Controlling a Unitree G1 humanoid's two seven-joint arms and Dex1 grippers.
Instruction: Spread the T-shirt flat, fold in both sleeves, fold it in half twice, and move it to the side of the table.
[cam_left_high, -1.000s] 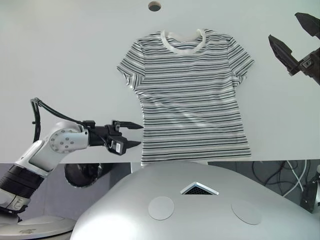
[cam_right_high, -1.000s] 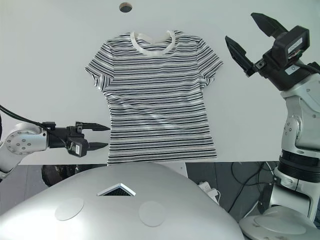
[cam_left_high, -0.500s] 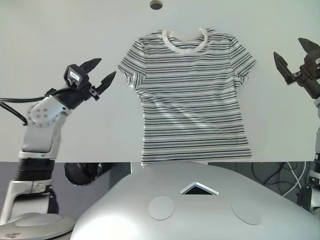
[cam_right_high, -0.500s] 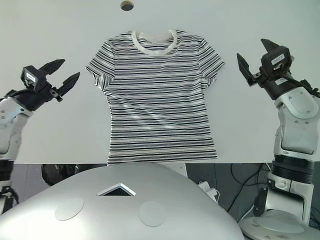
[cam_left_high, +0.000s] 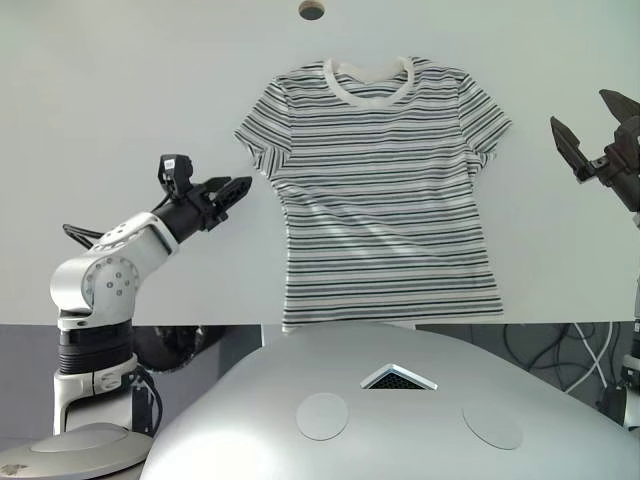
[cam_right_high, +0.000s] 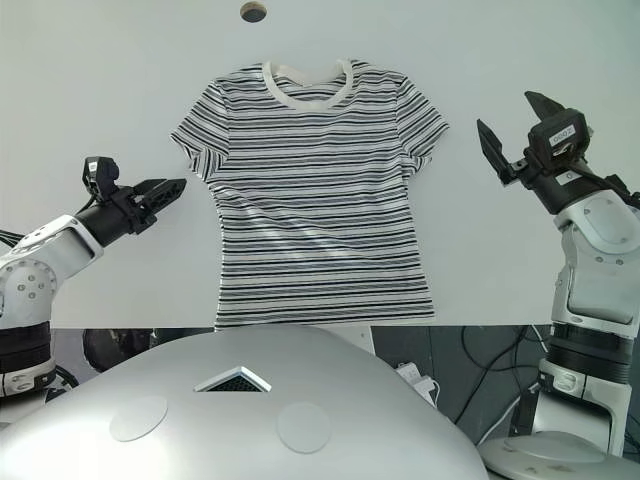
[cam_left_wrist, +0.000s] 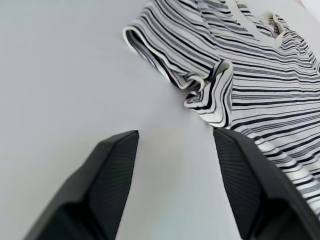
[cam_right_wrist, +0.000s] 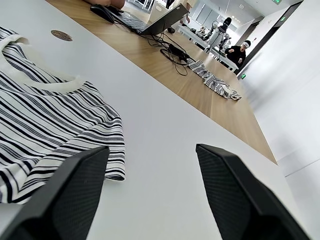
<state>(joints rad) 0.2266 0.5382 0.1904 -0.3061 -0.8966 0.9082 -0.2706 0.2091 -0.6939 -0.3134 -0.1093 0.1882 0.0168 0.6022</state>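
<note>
Fingers on the left gripper are spread apart, tips aimed at the T-shirt, close to its left sleeve but not touching it. Over on the other side the right gripper is spread wide too, hanging out past the right sleeve. T-shirt's lying flat on the white table, both sleeves out, hem at the near edge.

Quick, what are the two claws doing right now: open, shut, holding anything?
Left claw: open, holding nothing.
Right claw: open, holding nothing.
</note>
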